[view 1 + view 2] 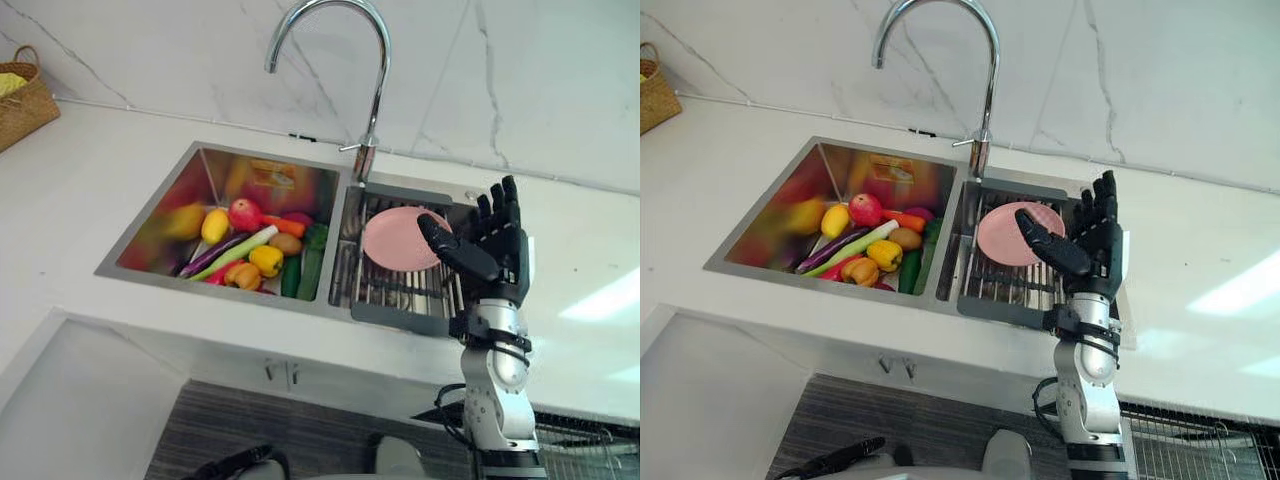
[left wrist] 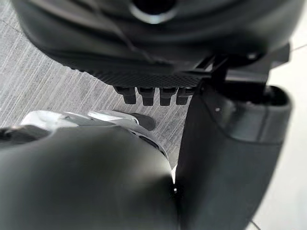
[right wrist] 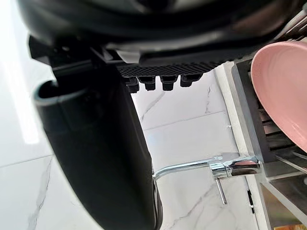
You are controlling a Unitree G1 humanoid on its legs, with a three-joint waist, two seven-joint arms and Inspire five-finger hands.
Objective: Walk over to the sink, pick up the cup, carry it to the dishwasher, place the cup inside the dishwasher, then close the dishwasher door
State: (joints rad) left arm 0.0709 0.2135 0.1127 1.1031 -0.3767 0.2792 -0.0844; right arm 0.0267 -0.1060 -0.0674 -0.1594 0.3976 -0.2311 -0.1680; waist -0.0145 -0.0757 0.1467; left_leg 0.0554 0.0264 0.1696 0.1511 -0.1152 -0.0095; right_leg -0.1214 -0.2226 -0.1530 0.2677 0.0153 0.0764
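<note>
A pink round dish (image 1: 395, 240) lies on the dark drain rack (image 1: 400, 295) in the sink's right basin; in the right wrist view the pink dish (image 3: 283, 86) shows past the fingers. My right hand (image 1: 495, 245) is raised over the rack's right edge with straight fingers, holding nothing. Its thumb reaches over the dish's right rim; I cannot tell if it touches. I see no cup shape apart from this dish. My left hand (image 2: 148, 62) hangs low over the grey floor, fingers straight and empty.
The left basin holds several toy vegetables and fruits (image 1: 250, 250). A tall chrome faucet (image 1: 370, 90) arches over the sink's divider. A wicker basket (image 1: 20, 100) stands on the white counter at the far left. A wire rack (image 1: 590, 440) shows low on the right below the counter.
</note>
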